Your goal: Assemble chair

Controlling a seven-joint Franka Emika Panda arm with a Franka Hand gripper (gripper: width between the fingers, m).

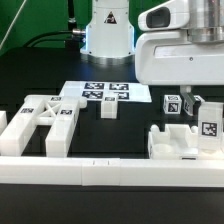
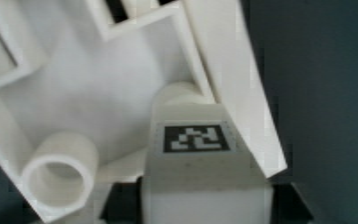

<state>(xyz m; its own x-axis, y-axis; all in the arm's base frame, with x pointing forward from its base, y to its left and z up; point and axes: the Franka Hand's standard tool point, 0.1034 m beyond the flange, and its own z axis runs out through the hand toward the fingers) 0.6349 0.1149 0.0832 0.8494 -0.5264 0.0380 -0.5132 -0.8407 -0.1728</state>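
One gripper (image 1: pixel 203 112) (image 2: pixel 197 208) is in use. It is positioned low over the table (image 1: pixel 130 125) at the exterior view's right.

Gripper state: clenched on a post (image 1: pixel 210 128) (image 2: pixel 197 150). In the wrist view the post fills the whole gap between the fingers (image 2: pixel 123 205). The dark finger edges lie against its two flanks. The opening equals the post's width and no more.

Post: white, upright, with a flat, squared end pointing away from the gripper. A black-and-white square tag shows on it in both views.

Slab (image 1: pixel 170 145) (image 2: pixel 96 100): a white part with cut-outs. It lies flat on the table directly beneath and beside the post. Whether the post's far end touches the slab cannot be told. In the wrist view a short white tube (image 2: pixel 60 172) stands out near the post, apart from it.

Block (image 1: pixel 172 103): small, white, tagged. It sits just beside the gripper, toward the exterior view's left, behind the slab.

Frame (image 1: pixel 45 122): cross-braced. It lies flat at the exterior view's left, well apart from the gripper.

Loose post (image 1: pixel 108 108): short. It stands on the table between the frame and the slab, just in front of the marker board (image 1: pixel 100 93).

Rail (image 1: pixel 110 178): long and white. It runs across the foreground, in front of the frame and the slab.

Arm base (image 1: pixel 108 30): it stands behind the marker board.
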